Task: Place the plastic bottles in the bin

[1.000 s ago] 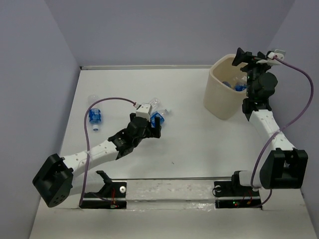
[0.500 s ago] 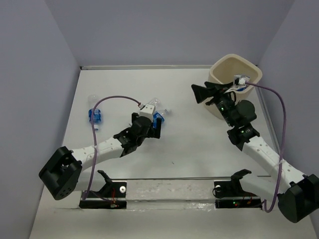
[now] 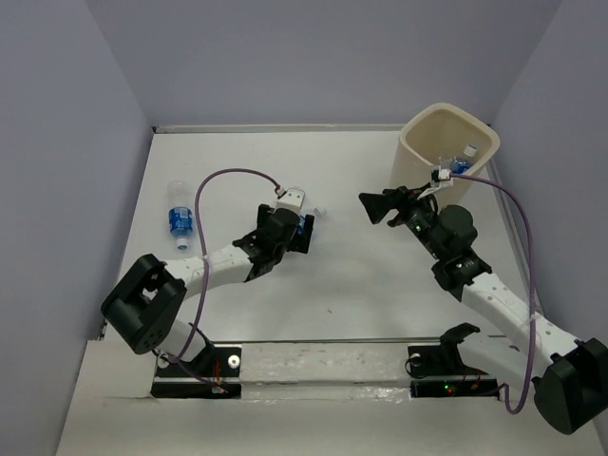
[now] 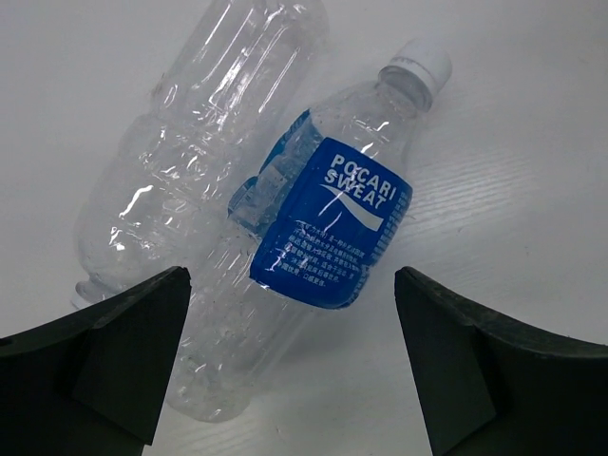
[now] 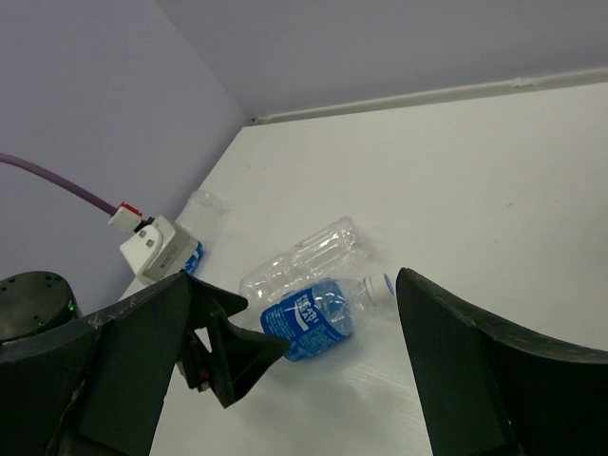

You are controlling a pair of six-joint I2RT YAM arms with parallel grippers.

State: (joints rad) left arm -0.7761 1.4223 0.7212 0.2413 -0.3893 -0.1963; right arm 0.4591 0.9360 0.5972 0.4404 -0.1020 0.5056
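Two plastic bottles lie side by side on the table: one with a blue label (image 4: pixel 332 223) and white cap, and a clear one without a label (image 4: pixel 190 152). My left gripper (image 4: pixel 290 275) is open, hovering over them with the labelled bottle's base between the fingers, not touching. From above, the left gripper (image 3: pixel 296 235) covers most of this pair (image 3: pixel 308 220). A third bottle (image 3: pixel 178 218) lies far left. The cream bin (image 3: pixel 423 157) stands back right with bottles inside (image 3: pixel 462 163). My right gripper (image 3: pixel 373 207) is open and empty, left of the bin, facing the pair (image 5: pixel 309 318).
Purple-grey walls close the table at the back and both sides. The left arm's purple cable (image 3: pixel 228 179) loops above the table near the pair of bottles. The bin sits near the right wall.
My right arm swung from over the bin leftward and down over the table, gripper open and empty. My left gripper edged toward the pair of bottles.
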